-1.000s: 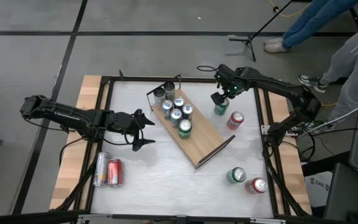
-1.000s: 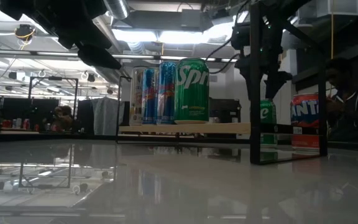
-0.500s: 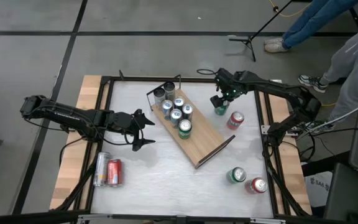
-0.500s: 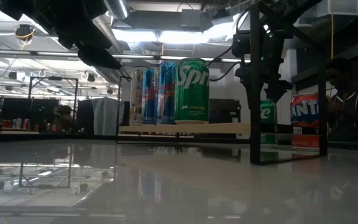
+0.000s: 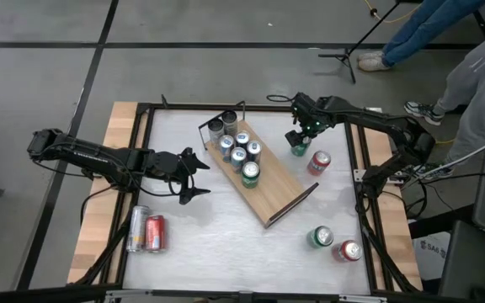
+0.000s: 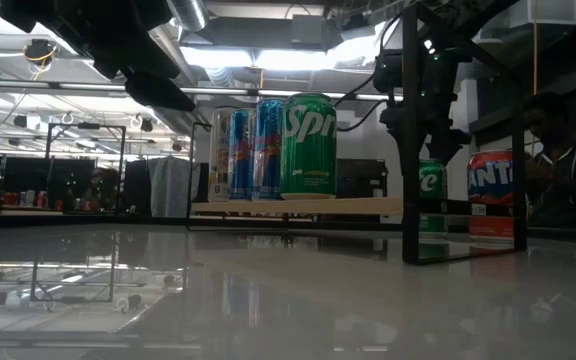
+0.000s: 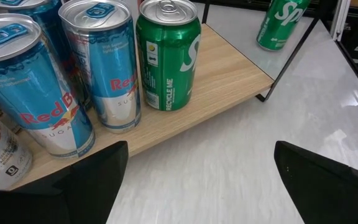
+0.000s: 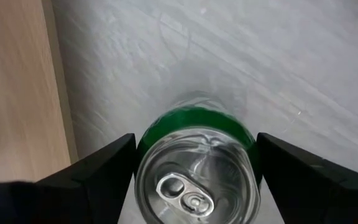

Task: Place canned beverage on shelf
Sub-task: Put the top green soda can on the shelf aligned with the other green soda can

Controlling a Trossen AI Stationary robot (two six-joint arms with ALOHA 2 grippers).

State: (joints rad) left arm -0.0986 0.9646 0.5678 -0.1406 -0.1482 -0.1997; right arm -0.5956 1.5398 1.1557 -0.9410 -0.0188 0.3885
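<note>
My right end effector sits over the upright green can, fingers spread either side of its top, not closed on it. The can stands on the bench just beside the shelf. My left end effector hangs open near the shelf's other long side, facing the cans on it. A red can stands near my right end effector.
</note>
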